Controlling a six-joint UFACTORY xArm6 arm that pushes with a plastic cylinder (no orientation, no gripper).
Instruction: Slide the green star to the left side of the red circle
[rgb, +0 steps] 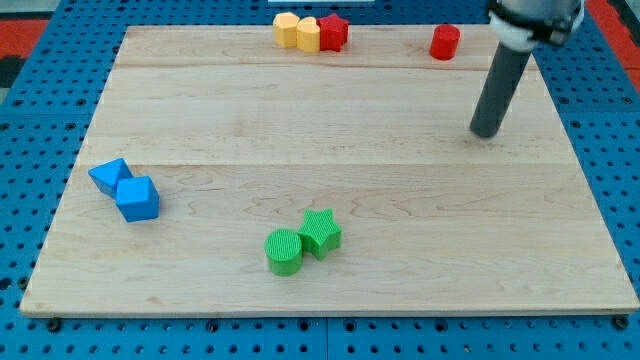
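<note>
No jaws on this rig; my tip (486, 134) sits near the red circle (445, 42), well apart from the green star (322, 231) at counter (330, 120) bottom. Risk: star touches green circle (284, 251), so a sloppy push drags both, esp. w/ long haul.

Pale wooden board (330, 120) — smooth, matt, grained; near my tip (485, 133), the rod looks dull, dark; green star (321, 231) looks ribbed, plastic-like.
</note>
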